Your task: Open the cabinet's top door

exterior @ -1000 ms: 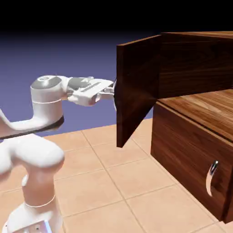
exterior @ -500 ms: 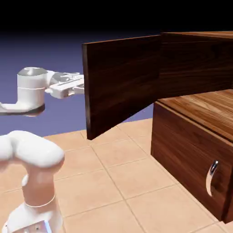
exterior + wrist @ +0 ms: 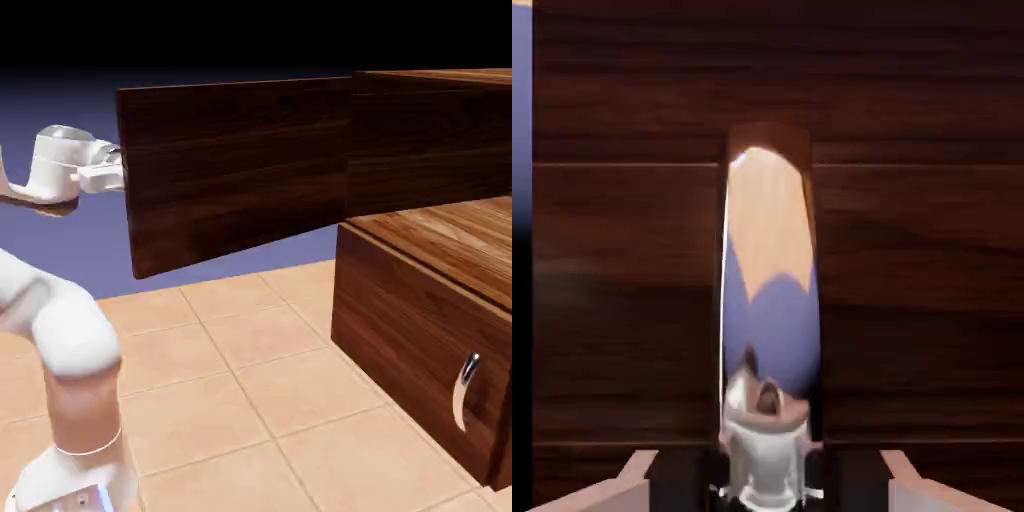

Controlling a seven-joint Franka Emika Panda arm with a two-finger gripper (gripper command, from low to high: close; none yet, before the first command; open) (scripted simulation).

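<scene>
Fingers (image 3: 768,480) clenched on top door's handle (image 3: 768,300). Top door (image 3: 240,170) swung wide, left of cabinet (image 3: 420,330). Best follow the hinge arc smoothly, grip square, no yanking.

You can't read any words, numbers, names or signs here, not in the view from outside and not in the view from the hand.

A rendered simulation scene, not a furnished room — a large dark brown wood-grain cabinet (image 3: 415,330) and a white jointed robot arm (image 3: 75,335) before a plain blue-violet backdrop (image 3: 230,245), with square peach-coloured floor tiles (image 3: 215,400) below.
</scene>
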